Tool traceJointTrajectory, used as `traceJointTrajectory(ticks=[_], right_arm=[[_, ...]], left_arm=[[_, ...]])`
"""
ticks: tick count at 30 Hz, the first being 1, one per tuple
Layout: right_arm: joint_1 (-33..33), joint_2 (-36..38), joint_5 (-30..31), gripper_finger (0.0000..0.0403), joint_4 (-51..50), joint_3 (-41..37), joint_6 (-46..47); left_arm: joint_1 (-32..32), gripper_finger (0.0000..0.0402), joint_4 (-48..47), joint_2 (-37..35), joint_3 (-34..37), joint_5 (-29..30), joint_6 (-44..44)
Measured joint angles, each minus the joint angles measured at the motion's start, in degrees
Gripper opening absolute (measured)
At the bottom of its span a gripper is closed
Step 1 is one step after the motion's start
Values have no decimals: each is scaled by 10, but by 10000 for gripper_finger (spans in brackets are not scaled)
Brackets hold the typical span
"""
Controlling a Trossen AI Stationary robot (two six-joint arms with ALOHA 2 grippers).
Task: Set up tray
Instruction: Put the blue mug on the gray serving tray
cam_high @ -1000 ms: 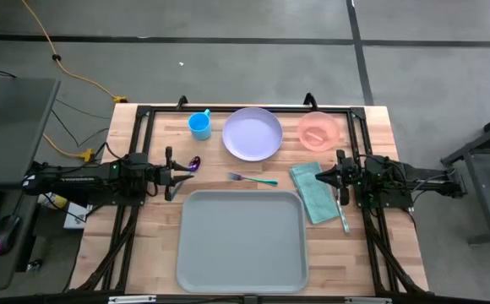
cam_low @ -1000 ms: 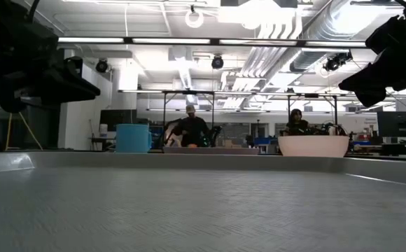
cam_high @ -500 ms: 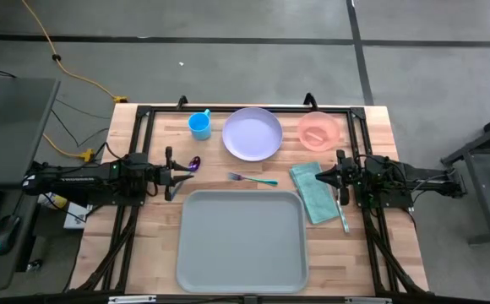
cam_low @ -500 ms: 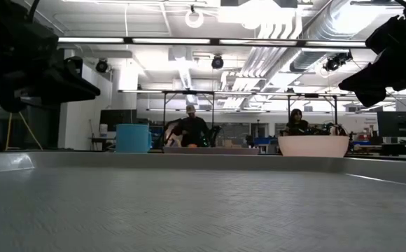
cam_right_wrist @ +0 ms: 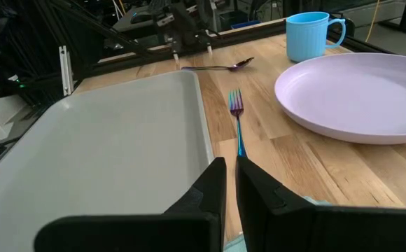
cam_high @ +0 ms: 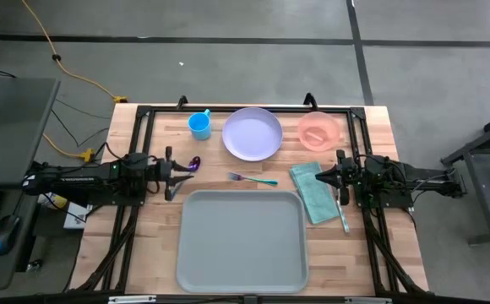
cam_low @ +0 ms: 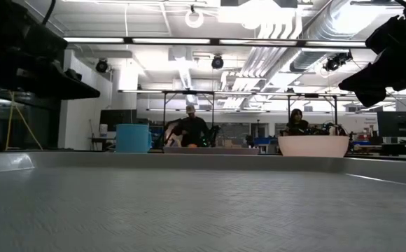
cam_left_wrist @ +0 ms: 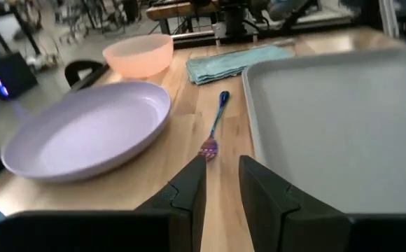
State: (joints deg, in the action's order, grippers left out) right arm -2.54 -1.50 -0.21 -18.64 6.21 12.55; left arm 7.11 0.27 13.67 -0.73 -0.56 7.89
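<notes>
The grey-blue tray lies flat on the near middle of the table, with nothing on it. Beyond it are a lavender plate, a blue cup, a pink bowl and a fork with a teal handle. My left gripper hovers off the tray's far left corner, beside a purple spoon; its fingers stand narrowly open. My right gripper hovers over the folded teal cloth, shut. Neither holds anything.
A knife lies right of the cloth, under my right arm. A black frame runs along the table's far edge and sides. People sit at benches far behind the table. Bare wood shows left and right of the tray.
In the low view my left arm's dark bulk has shifted a little upward; the high view shows it over the same spot. The things on the table have stayed where they were.
</notes>
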Motion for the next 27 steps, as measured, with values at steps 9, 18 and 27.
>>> traceJointTrajectory(ticks=[9, 18, 27], right_arm=[[0, 0, 0, 12, 0, 0, 0], [0, 0, 0, 12, 0, 0, 4], [0, 0, 0, 12, 12, -1, 99]], left_arm=[[0, 117, 0, 0, 0, 1, -120], [0, 117, 0, 0, 0, 9, -167], [0, 117, 0, 0, 0, 16, -173]])
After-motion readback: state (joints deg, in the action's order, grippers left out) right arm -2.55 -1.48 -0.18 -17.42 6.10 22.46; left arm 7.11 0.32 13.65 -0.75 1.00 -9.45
